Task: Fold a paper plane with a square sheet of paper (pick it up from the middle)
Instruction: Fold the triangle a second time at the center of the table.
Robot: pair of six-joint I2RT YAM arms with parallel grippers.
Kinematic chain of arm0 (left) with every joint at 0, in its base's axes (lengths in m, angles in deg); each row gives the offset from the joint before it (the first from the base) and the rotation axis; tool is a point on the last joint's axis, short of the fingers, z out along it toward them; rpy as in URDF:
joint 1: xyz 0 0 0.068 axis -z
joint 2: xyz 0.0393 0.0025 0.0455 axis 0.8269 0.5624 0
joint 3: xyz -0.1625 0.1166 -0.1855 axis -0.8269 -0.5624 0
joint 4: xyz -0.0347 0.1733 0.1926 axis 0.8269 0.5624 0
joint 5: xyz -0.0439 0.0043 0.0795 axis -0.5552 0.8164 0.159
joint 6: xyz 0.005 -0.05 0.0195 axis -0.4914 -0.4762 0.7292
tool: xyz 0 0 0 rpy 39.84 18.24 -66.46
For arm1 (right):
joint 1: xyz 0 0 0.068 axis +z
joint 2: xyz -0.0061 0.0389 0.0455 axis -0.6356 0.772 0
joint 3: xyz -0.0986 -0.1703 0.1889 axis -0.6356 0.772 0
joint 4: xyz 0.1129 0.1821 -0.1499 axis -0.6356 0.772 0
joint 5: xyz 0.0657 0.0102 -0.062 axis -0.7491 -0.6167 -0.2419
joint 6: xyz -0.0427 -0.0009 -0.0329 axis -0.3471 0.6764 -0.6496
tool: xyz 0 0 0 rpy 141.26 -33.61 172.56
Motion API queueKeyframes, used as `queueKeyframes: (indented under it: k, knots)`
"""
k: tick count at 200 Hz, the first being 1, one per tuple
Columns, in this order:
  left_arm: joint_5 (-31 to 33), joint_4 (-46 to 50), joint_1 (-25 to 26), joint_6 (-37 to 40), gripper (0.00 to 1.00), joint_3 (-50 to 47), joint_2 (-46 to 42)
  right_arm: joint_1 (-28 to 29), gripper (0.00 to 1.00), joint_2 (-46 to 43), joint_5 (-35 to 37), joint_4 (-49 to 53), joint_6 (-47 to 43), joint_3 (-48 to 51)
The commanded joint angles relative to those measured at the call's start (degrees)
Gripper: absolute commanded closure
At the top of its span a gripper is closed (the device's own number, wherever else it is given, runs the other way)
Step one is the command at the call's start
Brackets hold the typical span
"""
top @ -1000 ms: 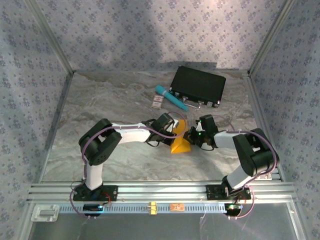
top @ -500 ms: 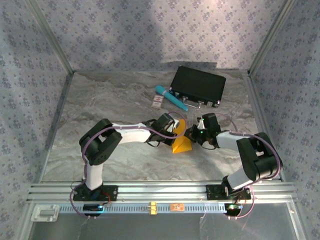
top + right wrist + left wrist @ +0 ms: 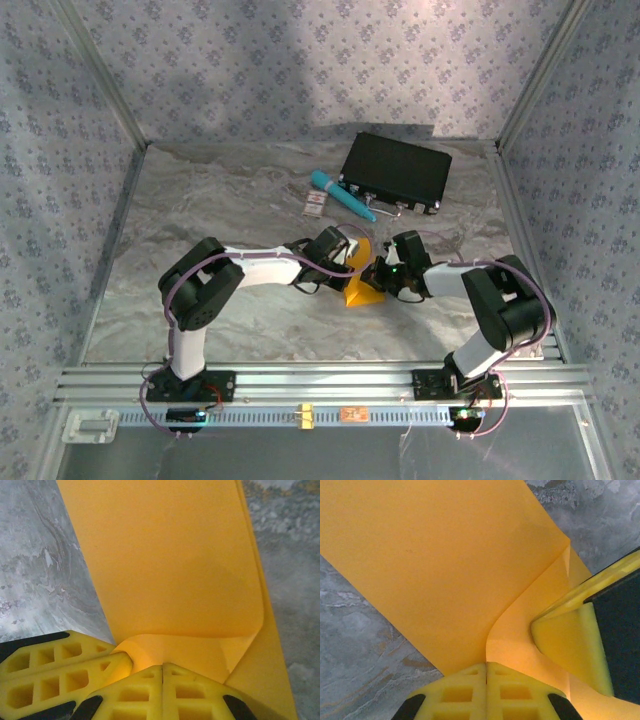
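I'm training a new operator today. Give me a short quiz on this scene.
1. True or false: the left gripper and right gripper are both shut on the paper.
2. What lies between the card and the case? A pen, B cup, C tape.
3. Fill in: the case is coloured ___.
Key: 1 true; 2 A; 3 black.

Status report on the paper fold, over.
Left gripper shut on the sheet of paper. Right gripper shut on it too. Pen, black case clear, farther back.
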Motion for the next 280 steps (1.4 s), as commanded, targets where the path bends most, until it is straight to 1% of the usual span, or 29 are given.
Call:
queueKeyframes:
  k: [1, 22, 55, 107, 135, 175, 198, 236, 254, 280]
  knots:
    - [0.2, 3.4, -0.5, 0.9, 1.0, -0.5, 1.3, -0.3, 1.0, -2.7, 0.7, 3.7, 0.1, -0.8]
    - [0.3, 3.4, -0.5, 0.9, 1.0, -0.5, 1.5, -1.7, 1.0, -4.3, 1.6, 7.4, -1.9, -2.8]
    - [0.2, 3.3, -0.5, 0.9, 1.0, -0.6, 1.5, -3.9, 1.0, -1.5, -0.8, 5.2, -1.9, -3.6]
    - [0.2, 3.2, -0.5, 0.9, 1.0, -0.6, 1.7, -4.4, 1.0, 2.2, 1.5, 1.1, 1.3, 0.5]
    - [0.1, 3.3, -0.6, 1.0, 1.0, -0.6, 1.6, -5.4, 1.0, 0.8, 0.6, 0.9, 1.1, 0.5]
    - [0.1, 3.3, -0.6, 1.0, 1.0, -0.6, 1.7, -6.6, 1.0, -1.5, -2.6, 3.4, -1.8, -3.5]
    - [0.0, 3.3, -0.6, 1.0, 1.0, -0.5, 1.7, -7.5, 1.0, -0.1, -1.9, 4.1, -2.8, -4.0]
    - [0.0, 3.3, -0.6, 1.2, 1.0, -0.5, 1.8, -8.4, 1.0, 4.1, 0.1, 2.6, -0.9, -1.7]
    - [0.0, 3.2, -0.6, 1.1, 1.0, -0.6, 1.8, -9.1, 1.0, 4.4, 1.3, 0.5, 0.4, 0.2]
    - [0.0, 3.3, -0.6, 1.2, 1.0, -0.7, 1.7, -10.4, 1.0, 3.0, 0.9, -1.0, 0.7, 0.6]
